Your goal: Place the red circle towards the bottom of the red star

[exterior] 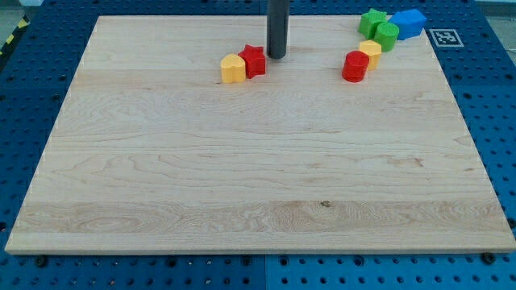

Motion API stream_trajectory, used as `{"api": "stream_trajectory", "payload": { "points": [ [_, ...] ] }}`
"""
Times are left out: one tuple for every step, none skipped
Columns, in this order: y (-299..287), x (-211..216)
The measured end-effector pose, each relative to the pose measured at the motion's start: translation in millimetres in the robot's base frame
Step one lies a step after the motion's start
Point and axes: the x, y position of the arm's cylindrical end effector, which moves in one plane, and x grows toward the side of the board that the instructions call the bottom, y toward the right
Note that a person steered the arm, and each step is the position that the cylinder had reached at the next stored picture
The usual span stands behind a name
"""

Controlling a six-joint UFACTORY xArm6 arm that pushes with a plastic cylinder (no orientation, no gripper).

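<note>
The red star (254,61) sits near the view's top, left of centre, touching a yellow block (233,69) on its left. The red circle (355,66) stands further to the view's right, touching a yellow block (370,53) behind it. My tip (276,56) rests on the board just right of the red star, a small gap apart, and far to the left of the red circle.
A green block (372,22), a green cylinder (386,36) and a blue block (409,23) cluster at the view's top right corner of the wooden board (258,177). A marker tag (444,36) lies off the board's top right.
</note>
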Motion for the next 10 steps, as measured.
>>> {"api": "stream_trajectory", "payload": {
  "points": [
    [32,-3],
    [77,-3],
    [122,-3],
    [163,2],
    [171,24],
    [171,40],
    [186,49],
    [179,50],
    [150,50],
    [108,50]
  ]
}}
